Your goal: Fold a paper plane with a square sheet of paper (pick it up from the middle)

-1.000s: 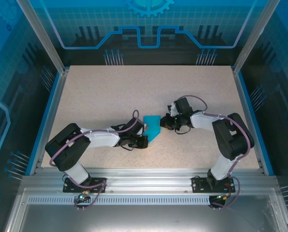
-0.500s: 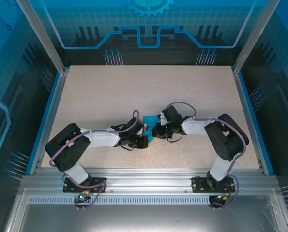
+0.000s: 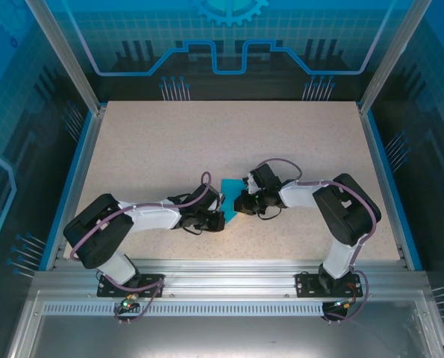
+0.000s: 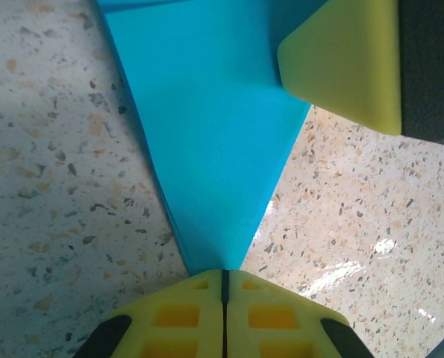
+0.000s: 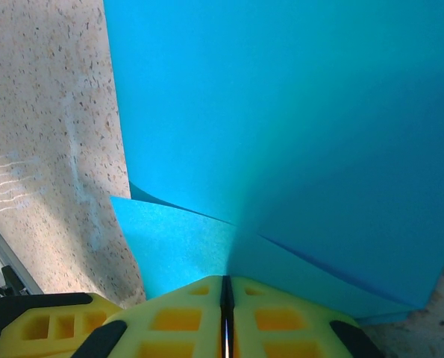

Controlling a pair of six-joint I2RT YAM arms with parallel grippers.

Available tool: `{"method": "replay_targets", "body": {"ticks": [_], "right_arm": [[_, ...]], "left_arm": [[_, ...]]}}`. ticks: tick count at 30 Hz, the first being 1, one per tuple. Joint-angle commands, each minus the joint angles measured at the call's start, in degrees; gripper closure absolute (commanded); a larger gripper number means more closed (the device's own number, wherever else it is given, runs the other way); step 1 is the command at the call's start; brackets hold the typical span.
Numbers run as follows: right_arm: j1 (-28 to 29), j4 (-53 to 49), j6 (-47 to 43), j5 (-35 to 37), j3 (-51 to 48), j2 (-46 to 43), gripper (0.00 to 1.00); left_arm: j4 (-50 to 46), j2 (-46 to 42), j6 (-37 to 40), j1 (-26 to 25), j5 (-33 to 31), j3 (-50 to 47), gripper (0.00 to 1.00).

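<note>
The teal-blue sheet of paper, folded into a pointed, layered wedge, lies at the table's middle front between both grippers. My left gripper is shut, and the wedge's narrow tip ends right at its closed fingertips. My right gripper is shut on the paper's opposite edge. There a large flap rises above a flat lower layer. One yellow finger of the right gripper rests on the paper in the left wrist view. Both arms hide part of the paper from above.
The speckled beige tabletop is bounded by blue side rails and a metal front rail. Both arm bases stand at the near edge.
My right gripper has moved left and down onto the paper, now covering part of it. The left gripper has stayed at the paper's tip, its arm shifting slightly.
</note>
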Motion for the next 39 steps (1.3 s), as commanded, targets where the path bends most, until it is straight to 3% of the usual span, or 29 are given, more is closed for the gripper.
{"method": "replay_targets", "body": {"ticks": [1,8,18,30,39], "right_arm": [[0.3,-1.9,-0.2,-0.1,1.0,-2.1,0.89],[4.0,-4.3,-0.3,0.3,1.5,-6.5,0.88],[9.0,1.0,4.3,2.1,-0.6,-1.5,0.89],[8.0,1.9,5.4,5.4,-2.7,1.0,0.9],[1.2,-4.1,0.5,6.9,1.1,-1.6,0.9]], "left_arm": [[-7.1,3.0,-0.6,-0.5,-1.9,-0.5,0.93],[-7.6,3.4,-1.3,-0.6,-2.7,-0.7,0.95],[-7.3,3.4,-1.5,-0.6,-2.8,-1.0,0.95],[-7.3,3.9,-1.3,-0.6,-2.9,-1.1,0.95],[-7.8,4.9,-1.0,-0.6,-3.8,-1.9,0.97]]}}
